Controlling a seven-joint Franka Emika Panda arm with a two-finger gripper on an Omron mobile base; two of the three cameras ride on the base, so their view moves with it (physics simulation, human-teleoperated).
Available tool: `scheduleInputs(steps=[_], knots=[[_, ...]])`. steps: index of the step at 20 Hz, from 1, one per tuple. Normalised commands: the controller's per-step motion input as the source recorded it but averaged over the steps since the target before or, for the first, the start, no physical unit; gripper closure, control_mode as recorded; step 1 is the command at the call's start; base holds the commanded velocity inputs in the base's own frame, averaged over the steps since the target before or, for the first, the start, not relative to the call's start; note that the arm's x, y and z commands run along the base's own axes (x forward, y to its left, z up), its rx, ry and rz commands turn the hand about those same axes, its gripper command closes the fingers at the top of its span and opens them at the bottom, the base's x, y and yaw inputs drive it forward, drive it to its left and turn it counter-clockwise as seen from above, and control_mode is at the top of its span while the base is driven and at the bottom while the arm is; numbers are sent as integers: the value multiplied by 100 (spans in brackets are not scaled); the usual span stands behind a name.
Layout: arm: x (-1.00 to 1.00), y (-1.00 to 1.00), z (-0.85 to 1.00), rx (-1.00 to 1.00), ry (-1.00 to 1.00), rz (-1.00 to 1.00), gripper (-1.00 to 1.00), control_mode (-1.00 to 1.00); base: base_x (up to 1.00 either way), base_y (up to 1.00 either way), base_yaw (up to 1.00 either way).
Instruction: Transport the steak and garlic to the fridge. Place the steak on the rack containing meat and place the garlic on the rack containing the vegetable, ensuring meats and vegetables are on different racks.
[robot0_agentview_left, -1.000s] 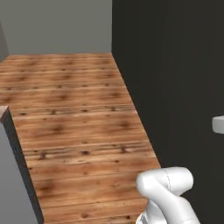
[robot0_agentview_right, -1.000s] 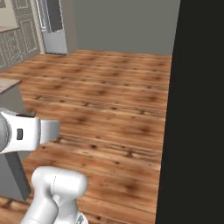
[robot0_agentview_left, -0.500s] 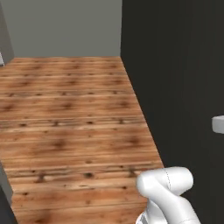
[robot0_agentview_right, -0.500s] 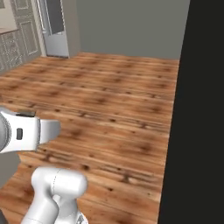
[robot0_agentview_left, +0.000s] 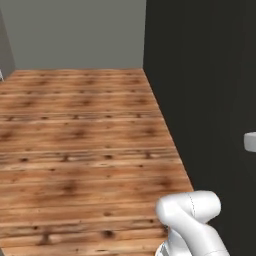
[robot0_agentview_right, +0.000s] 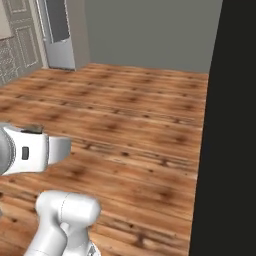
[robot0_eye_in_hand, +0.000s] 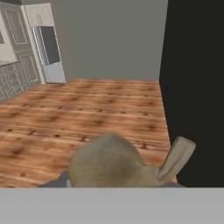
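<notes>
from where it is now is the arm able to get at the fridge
Probably not yet. The fridge stands far across the wooden floor, by the back wall, well beyond the arm. Nothing on the floor blocks the way, so the base would have to drive closer. The gripper also looks occupied by a tan bulb-shaped thing, likely the garlic.

We find no text, label, brand, number or sign that we can read in any view. The wood floor (robot0_agentview_left: 75, 150) carries only grain and knots. The grey wall (robot0_agentview_left: 75, 30) at 12 o'clock and the dark panel (robot0_agentview_left: 210, 90) at 3 o'clock are plain. The tall appliance (robot0_eye_in_hand: 49, 52) at 10 o'clock in the hand view is too small and blurred for any lettering to show. The small dark mark on the arm (robot0_agentview_right: 25, 152) at 9 o'clock in the right base view is no legible character.
</notes>
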Motion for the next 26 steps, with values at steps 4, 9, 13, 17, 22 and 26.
scheduleInputs(steps=[4,9,13,17,22,26], knots=[[0,0,0,0,0,0,100,100,100,51,0],[0,0,0,0,0,0,100,100,100,64,0],[0,0,0,0,0,0,100,100,100,32,0],[0,0,0,0,0,0,100,100,100,18,0],[0,0,0,0,0,0,100,100,100,55,0],[0,0,0,0,0,0,100,100,100,89,0]])
